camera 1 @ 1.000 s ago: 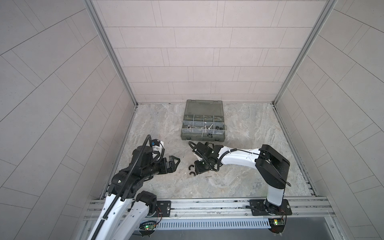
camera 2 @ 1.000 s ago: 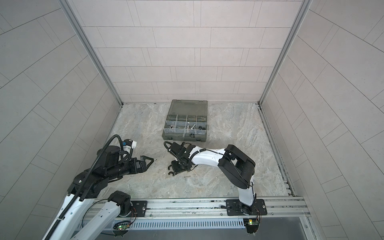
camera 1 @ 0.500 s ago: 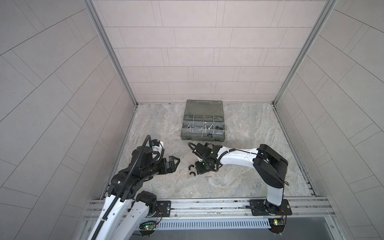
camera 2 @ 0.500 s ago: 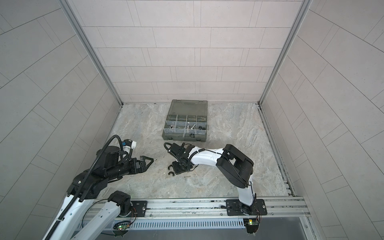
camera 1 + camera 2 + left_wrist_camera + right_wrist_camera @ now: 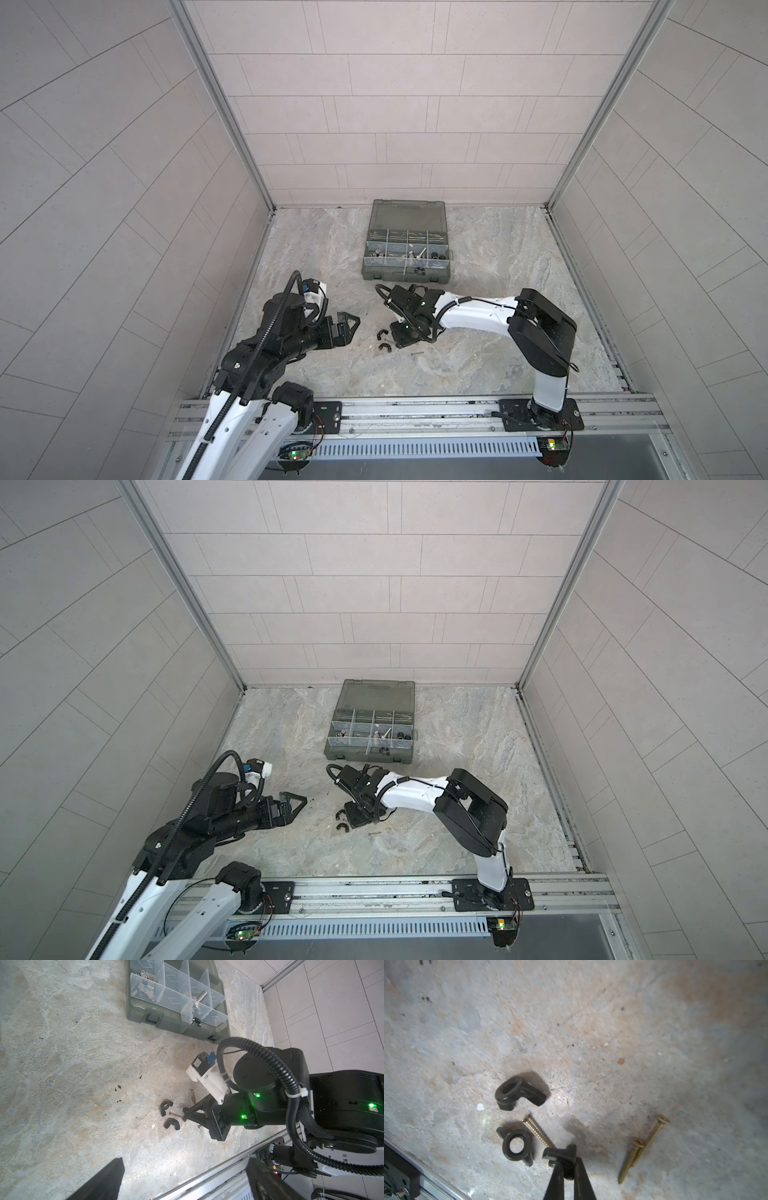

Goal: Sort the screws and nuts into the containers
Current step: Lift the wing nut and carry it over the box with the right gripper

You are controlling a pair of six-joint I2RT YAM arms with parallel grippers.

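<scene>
A stone-patterned counter (image 5: 591, 1022) is seen from above, with two robot arms reaching over it. The right tool (image 5: 560, 1154) is down at the counter. Its two thin black fingers are closed on a black wing nut, beside a slim brass screw (image 5: 537, 1132) that lies flat. Close beside that screw lie two more black wing nuts, each a ring with two wings; whether the nearer one touches the screw cannot be told. Two more brass screws (image 5: 652, 1136) lie side by side, apart from the tool.

The left tool (image 5: 347, 326) hangs above the counter at the left, its fingers spread wide and holding nothing. Toward the back wall sits an open grey-green case (image 5: 405, 275). Its clear-walled compartments (image 5: 176, 999) hold small parts, among them a thick silver bolt (image 5: 202, 995).

The pinched nut looks light, rigid and smooth. It could slip or pivot between the fingers. Held at one end it will probably swing; a hold nearer its middle would likely be steadier.
</scene>
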